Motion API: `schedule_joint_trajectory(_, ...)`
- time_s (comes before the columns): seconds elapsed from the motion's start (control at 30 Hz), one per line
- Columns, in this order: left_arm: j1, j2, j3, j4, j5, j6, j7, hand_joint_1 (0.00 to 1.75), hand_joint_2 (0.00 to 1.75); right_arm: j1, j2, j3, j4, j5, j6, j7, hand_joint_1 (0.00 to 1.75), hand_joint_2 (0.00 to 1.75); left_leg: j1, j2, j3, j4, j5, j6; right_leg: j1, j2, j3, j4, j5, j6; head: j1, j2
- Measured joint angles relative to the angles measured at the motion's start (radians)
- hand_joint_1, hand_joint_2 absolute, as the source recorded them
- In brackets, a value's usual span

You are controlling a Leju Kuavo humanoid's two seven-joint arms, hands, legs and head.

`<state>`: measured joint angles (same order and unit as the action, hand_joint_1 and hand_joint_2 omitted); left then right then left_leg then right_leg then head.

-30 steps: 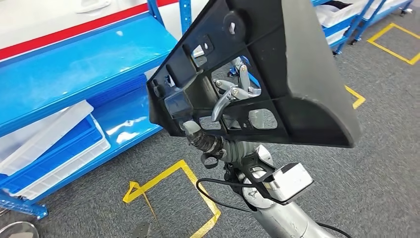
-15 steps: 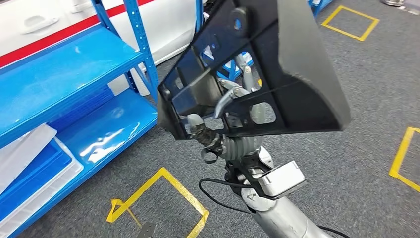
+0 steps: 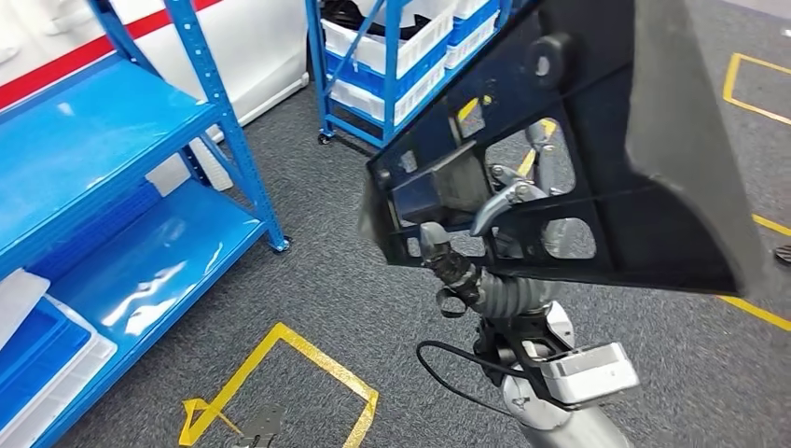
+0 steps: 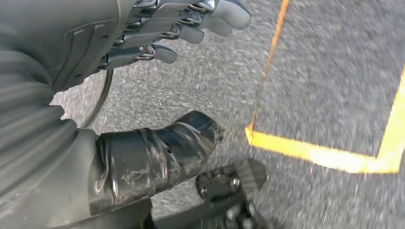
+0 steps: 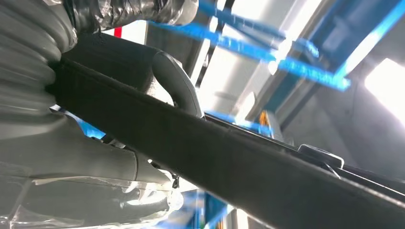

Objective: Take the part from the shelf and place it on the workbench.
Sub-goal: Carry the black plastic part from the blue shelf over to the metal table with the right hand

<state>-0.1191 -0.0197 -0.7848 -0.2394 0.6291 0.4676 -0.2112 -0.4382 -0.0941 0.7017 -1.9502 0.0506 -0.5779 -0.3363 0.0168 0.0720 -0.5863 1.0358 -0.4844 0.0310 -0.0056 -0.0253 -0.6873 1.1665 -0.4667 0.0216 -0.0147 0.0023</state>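
Observation:
A large black plastic part (image 3: 597,140), ribbed and full of cut-out holes, is held up in front of me in the head view. My right hand (image 3: 499,219) grips it from behind, silver fingers (image 3: 494,196) showing through the openings. In the right wrist view the part's dark edge (image 5: 239,162) crosses the picture with a grey finger (image 5: 176,86) curled over it. My left hand (image 4: 157,43) hangs over the grey carpet, fingers apart and holding nothing.
A blue shelf rack (image 3: 112,159) stands at the left with white and blue trays (image 3: 37,355) on its low level. A second blue rack with white bins (image 3: 401,47) is behind. Yellow tape lines (image 3: 280,373) mark the grey carpet.
The whole scene has swung: the camera turned right, so the blue shelf slid left and a second rack came into view. The part stays in my right hand.

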Motion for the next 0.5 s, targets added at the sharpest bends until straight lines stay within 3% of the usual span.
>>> schedule_joint_trajectory(0.07,-0.004,-0.006,-0.013,0.000,-0.021,-0.007,0.019,0.00,1.75,0.007,-0.013,-0.008,-0.029,0.024,-0.014,0.018,1.75,1.75,-0.005,0.019,0.004,0.000,-0.004,-0.006,0.014,-0.039,0.054,-0.104,0.026,-0.013,-0.001,0.000)
schedule_joint_trajectory(0.1,-0.005,-0.008,-0.021,0.000,-0.029,-0.009,0.027,0.00,1.75,0.014,-0.020,-0.013,-0.043,0.037,-0.023,0.028,1.75,1.75,-0.007,0.030,0.007,-0.001,-0.006,-0.010,0.020,-0.046,0.060,-0.121,0.024,-0.019,-0.001,0.000)
schedule_joint_trajectory(0.17,-0.009,-0.009,-0.036,0.000,-0.041,-0.011,0.038,0.00,1.75,0.034,-0.036,-0.024,-0.072,0.060,-0.039,0.048,1.75,1.75,-0.009,0.047,0.014,-0.004,-0.011,-0.019,0.020,-0.026,0.064,-0.130,0.027,-0.029,-0.002,0.000)
schedule_joint_trajectory(0.23,-0.015,-0.007,-0.047,0.000,-0.045,-0.015,0.042,0.00,1.75,0.049,-0.048,-0.030,-0.095,0.073,-0.049,0.058,1.75,1.75,-0.007,0.019,0.009,0.023,-0.036,-0.027,0.011,-0.004,0.075,-0.142,0.034,-0.041,-0.002,0.000)
schedule_joint_trajectory(0.3,-0.018,-0.004,-0.057,0.000,-0.047,-0.017,0.044,0.00,1.75,0.056,-0.055,-0.032,-0.111,0.077,-0.052,0.060,1.75,1.75,-0.004,-0.035,-0.035,0.126,-0.091,-0.031,0.006,0.020,0.081,-0.147,0.038,-0.050,-0.005,0.000)
schedule_joint_trajectory(0.37,-0.017,-0.001,-0.067,0.000,-0.047,-0.018,0.045,0.00,1.75,0.064,-0.060,-0.033,-0.122,0.078,-0.052,0.060,1.75,1.75,-0.004,-0.058,-0.096,0.247,-0.132,-0.034,0.006,0.048,0.080,-0.145,0.038,-0.053,-0.007,0.000)
schedule_joint_trajectory(0.4,-0.016,0.000,-0.071,0.000,-0.047,-0.018,0.046,0.00,1.75,0.068,-0.063,-0.033,-0.126,0.078,-0.052,0.061,1.75,1.75,-0.003,-0.060,-0.110,0.268,-0.126,-0.035,0.006,0.063,0.080,-0.142,0.037,-0.053,-0.007,0.000)
schedule_joint_trajectory(0.43,-0.016,0.001,-0.075,0.000,-0.047,-0.018,0.046,0.00,1.75,0.072,-0.066,-0.033,-0.129,0.078,-0.052,0.062,1.75,1.75,-0.003,-0.062,-0.107,0.250,-0.102,-0.035,0.005,0.078,0.079,-0.138,0.036,-0.053,-0.007,0.000)
schedule_joint_trajectory(0.5,-0.019,0.003,-0.080,0.000,-0.047,-0.018,0.046,0.00,1.75,0.075,-0.071,-0.034,-0.137,0.078,-0.052,0.063,1.75,1.75,0.000,-0.084,-0.059,0.132,-0.029,-0.033,0.003,0.107,0.078,-0.129,0.031,-0.048,-0.007,0.000)
